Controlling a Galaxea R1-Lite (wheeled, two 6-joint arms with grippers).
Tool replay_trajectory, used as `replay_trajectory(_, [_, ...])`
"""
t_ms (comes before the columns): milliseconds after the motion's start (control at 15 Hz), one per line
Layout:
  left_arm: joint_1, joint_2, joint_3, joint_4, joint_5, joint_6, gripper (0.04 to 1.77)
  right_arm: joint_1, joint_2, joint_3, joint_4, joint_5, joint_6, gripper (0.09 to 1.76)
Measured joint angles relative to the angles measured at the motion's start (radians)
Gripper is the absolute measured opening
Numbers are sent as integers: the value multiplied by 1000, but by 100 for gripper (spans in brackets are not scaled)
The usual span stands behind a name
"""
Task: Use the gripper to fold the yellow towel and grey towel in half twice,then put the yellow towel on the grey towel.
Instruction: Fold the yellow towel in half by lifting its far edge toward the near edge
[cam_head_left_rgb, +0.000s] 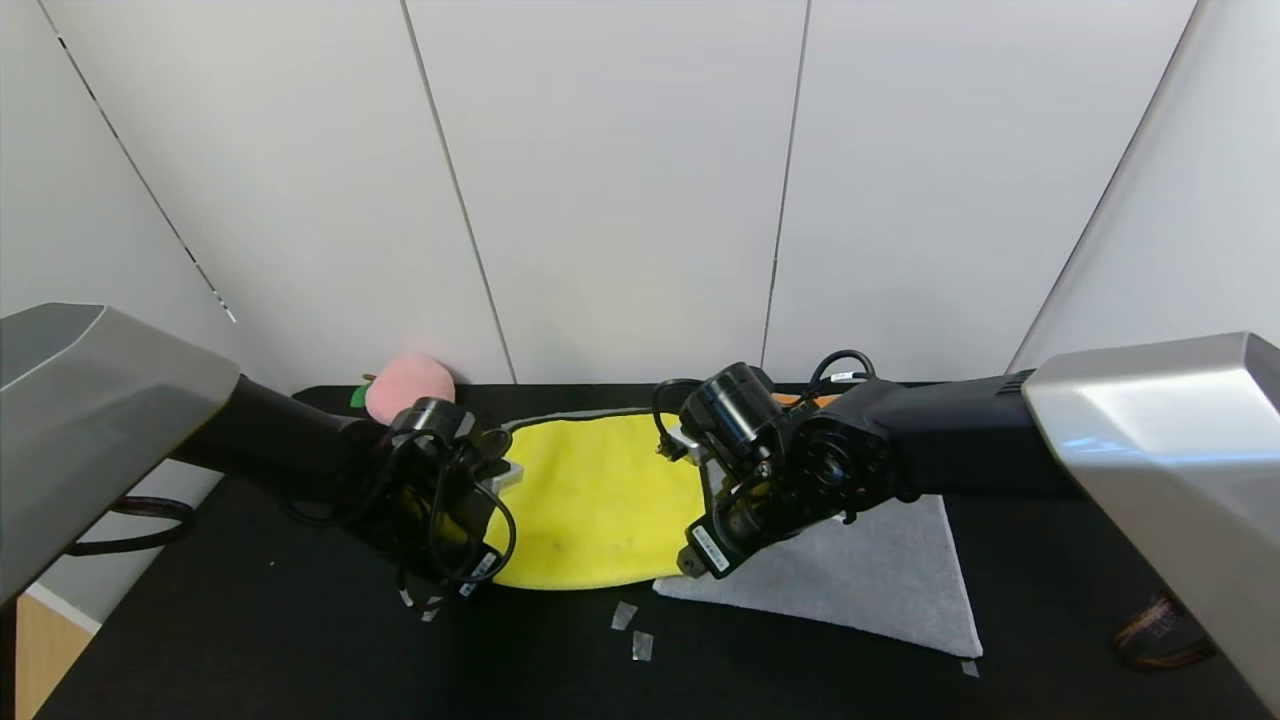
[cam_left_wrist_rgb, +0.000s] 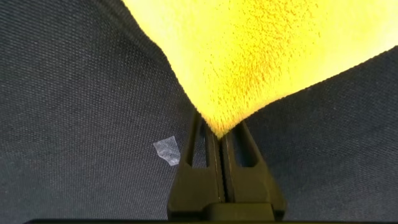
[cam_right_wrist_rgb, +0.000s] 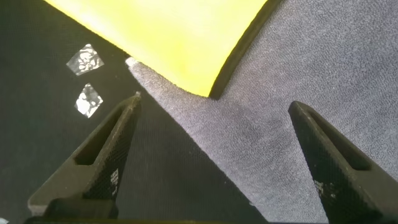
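Observation:
The yellow towel (cam_head_left_rgb: 600, 500) lies spread on the black table, its right edge over the grey towel (cam_head_left_rgb: 870, 575). An orange bit of something (cam_head_left_rgb: 800, 400) shows behind the right arm. My left gripper (cam_head_left_rgb: 478, 572) is at the yellow towel's near left corner; in the left wrist view it (cam_left_wrist_rgb: 217, 127) is shut on that corner of the yellow towel (cam_left_wrist_rgb: 261, 50). My right gripper (cam_head_left_rgb: 690, 565) hangs over the yellow towel's near right corner. In the right wrist view it (cam_right_wrist_rgb: 215, 100) is open and empty above the yellow towel's dark-edged corner (cam_right_wrist_rgb: 174, 31) and the grey towel (cam_right_wrist_rgb: 298, 62).
A pink plush peach (cam_head_left_rgb: 405, 385) sits at the back left against the wall. Small bits of clear tape (cam_head_left_rgb: 625, 615) lie on the table in front of the towels, and also show in the right wrist view (cam_right_wrist_rgb: 84, 59). A dark cable loop of the right arm hangs at the right edge.

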Motion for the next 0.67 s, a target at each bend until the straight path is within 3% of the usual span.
replay_trajectory(667, [52,-68,-40,18,-114,-13,11,42,79,-72,43,-41,-9,171])
